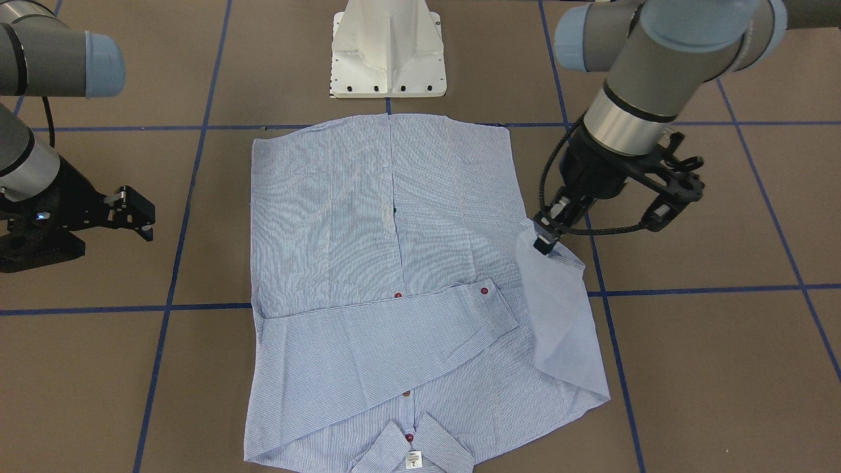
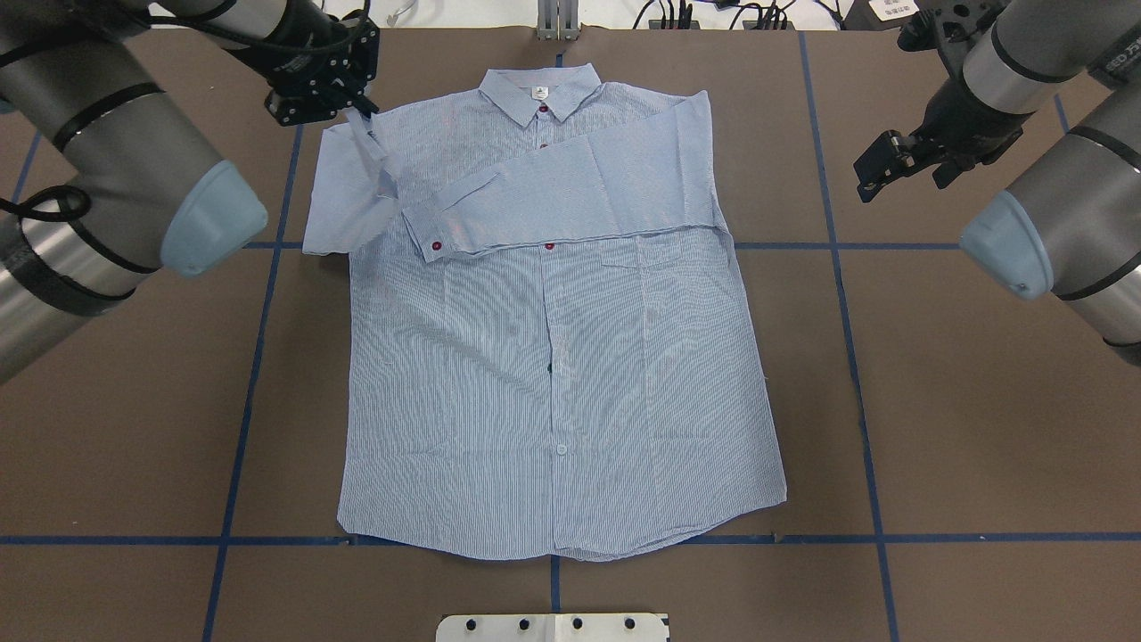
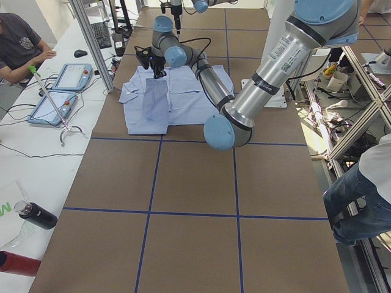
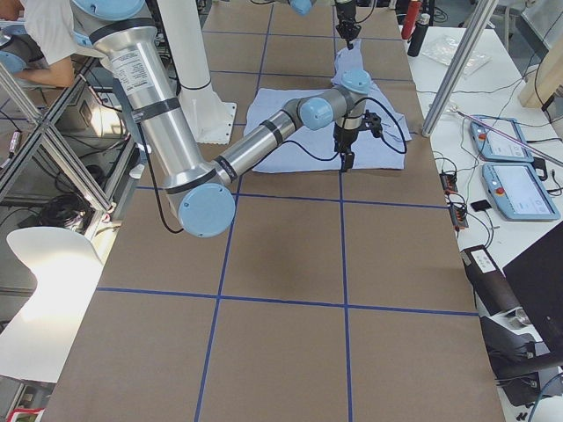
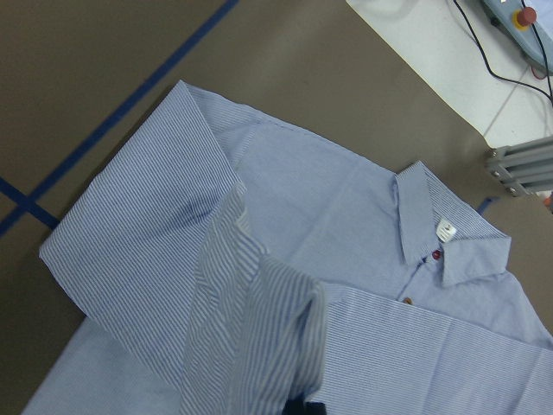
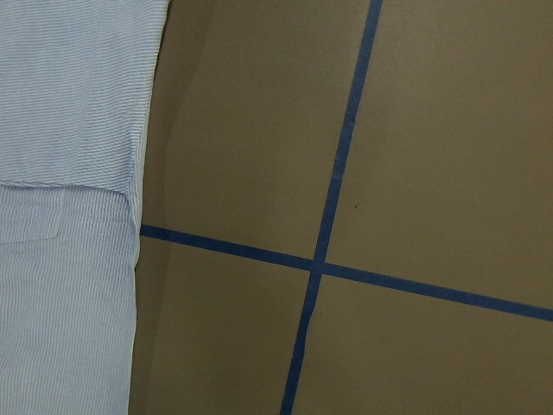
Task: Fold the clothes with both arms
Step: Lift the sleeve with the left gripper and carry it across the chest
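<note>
The light blue striped shirt [image 2: 553, 374] lies flat and front up on the brown table, with its collar [image 2: 539, 94] at the far side from the robot. One sleeve [image 2: 570, 201] is folded across the chest. My left gripper [image 2: 361, 105] is shut on the cuff of the other sleeve [image 2: 357, 187] and holds it raised above the shirt's shoulder. The front view shows this gripper [image 1: 544, 242] pinching the lifted sleeve [image 1: 558, 309]. In the left wrist view the sleeve [image 5: 251, 328] rises toward the camera. My right gripper [image 2: 869, 174] is open, empty and off to the shirt's side [image 1: 141, 217].
The white pedestal base [image 1: 389, 59] stands at the near side by the shirt's hem. Blue tape lines [image 6: 337, 173] cross the table. A side bench holds teach pendants [image 3: 61, 91] and bottles [image 3: 36, 213], and an operator [image 3: 18, 43] sits there.
</note>
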`<act>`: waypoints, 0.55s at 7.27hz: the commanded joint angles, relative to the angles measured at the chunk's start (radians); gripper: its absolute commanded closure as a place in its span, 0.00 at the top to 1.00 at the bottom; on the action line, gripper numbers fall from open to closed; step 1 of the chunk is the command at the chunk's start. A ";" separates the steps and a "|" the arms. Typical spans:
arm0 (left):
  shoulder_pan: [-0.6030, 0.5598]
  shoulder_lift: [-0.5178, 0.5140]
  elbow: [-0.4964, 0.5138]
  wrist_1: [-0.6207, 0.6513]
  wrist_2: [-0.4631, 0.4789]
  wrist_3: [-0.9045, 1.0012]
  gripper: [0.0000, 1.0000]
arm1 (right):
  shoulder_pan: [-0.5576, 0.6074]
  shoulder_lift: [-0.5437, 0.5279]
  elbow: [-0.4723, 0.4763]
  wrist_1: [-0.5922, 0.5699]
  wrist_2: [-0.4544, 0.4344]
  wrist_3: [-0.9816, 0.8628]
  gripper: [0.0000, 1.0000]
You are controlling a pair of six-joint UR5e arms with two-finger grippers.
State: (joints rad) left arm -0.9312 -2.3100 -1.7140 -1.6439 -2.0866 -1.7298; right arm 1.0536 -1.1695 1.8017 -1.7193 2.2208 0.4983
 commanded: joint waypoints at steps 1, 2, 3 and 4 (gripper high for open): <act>0.021 -0.090 0.025 0.001 -0.026 -0.057 0.00 | 0.008 -0.010 0.001 0.001 0.000 -0.003 1.00; 0.025 -0.103 0.027 0.001 -0.035 -0.071 0.00 | 0.008 -0.012 0.001 0.000 0.000 -0.003 1.00; 0.028 -0.117 0.027 -0.002 -0.035 -0.071 0.00 | 0.009 -0.012 0.002 0.001 0.000 -0.003 1.00; 0.034 -0.130 0.060 -0.007 -0.033 -0.073 0.00 | 0.009 -0.012 0.001 0.001 0.000 -0.003 1.00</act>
State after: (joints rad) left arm -0.9037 -2.4228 -1.6795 -1.6461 -2.1194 -1.7986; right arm 1.0622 -1.1807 1.8031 -1.7185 2.2212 0.4956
